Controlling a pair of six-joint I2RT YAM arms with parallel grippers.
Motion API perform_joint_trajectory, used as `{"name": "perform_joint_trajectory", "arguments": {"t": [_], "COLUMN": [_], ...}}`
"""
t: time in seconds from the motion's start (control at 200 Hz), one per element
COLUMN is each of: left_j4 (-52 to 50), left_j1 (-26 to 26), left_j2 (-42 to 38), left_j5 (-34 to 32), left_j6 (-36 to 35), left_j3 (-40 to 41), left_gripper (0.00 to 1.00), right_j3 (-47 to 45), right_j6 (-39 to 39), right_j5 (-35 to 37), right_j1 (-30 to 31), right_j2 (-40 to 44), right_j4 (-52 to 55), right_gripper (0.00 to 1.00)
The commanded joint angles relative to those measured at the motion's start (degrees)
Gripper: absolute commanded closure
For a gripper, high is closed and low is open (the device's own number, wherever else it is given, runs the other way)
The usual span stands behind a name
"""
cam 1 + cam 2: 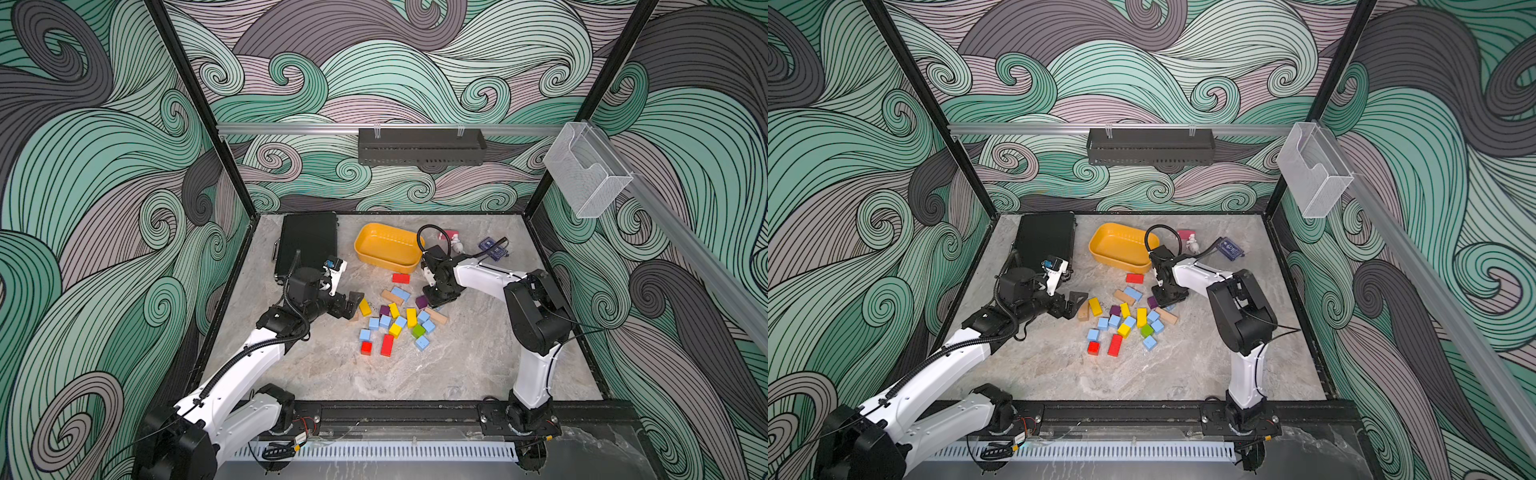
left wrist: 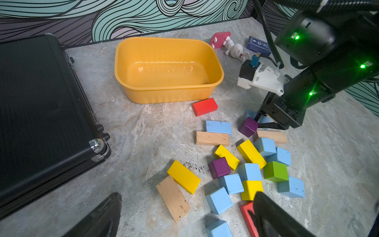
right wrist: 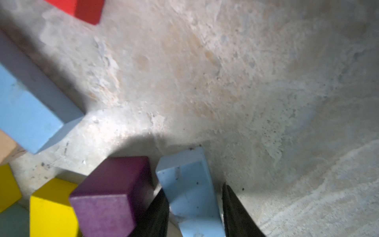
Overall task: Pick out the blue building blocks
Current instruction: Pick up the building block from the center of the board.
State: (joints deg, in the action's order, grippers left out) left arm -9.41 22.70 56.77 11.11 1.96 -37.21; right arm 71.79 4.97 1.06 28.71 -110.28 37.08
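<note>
In a top view: marble surface [image 1: 415, 374] inside swirl-patterned enclosure. Loose pile of coloured blocks mid-surface. Blue building blocks [image 1: 385, 321] mixed among yellow, red, purple, green and wooden ones. Yellow tub [image 1: 388, 247] and black case [image 1: 309, 243] behind pile. Left tool [image 1: 356, 306] spread wide beside pile. Right tool [image 1: 437, 304] down at pile's far edge, fingertips hidden.

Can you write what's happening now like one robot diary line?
right hand: around blue block, grip unclear | left hand: open, empty | tub: empty

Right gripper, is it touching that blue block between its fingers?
Not touching yet. The right wrist view shows the blue block in the open right gripper, black fingers on both sides, a small gap left.
</note>
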Motion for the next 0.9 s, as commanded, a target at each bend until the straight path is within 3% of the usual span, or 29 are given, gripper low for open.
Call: {"name": "perform_joint_trajectory", "arguments": {"t": [0.0,0.31,0.751,0.896], "left_j4": [-0.6,-0.8,-3.6,-4.8], "left_j1": [0.4,0.4,0.4,0.4], "left_j2": [-0.6,-0.1,-0.1,-1.5], "left_j5": [-0.7,-2.0,-2.6,-3.2], "left_j6": [-0.7,0.0,0.3,0.8], "left_j3": [-0.7,-0.8,-3.8,-5.7], "left_gripper": [0.01,0.01,0.01,0.01], "right_j3": [-1.3,-4.6,-7.2,-8.1], "right_j6": [0.5,1.2,3.0,3.9], "right_j5": [-0.3,1.7,0.6,-0.5], "right_j1": [0.3,0.4,0.4,0.4], "right_j2": [-0.3,1.3,7.2,11.6], "right_j4": [-0.3,-1.2,-1.0,-0.8], "right_gripper": [0.6,0.71,1.0,1.0]}}
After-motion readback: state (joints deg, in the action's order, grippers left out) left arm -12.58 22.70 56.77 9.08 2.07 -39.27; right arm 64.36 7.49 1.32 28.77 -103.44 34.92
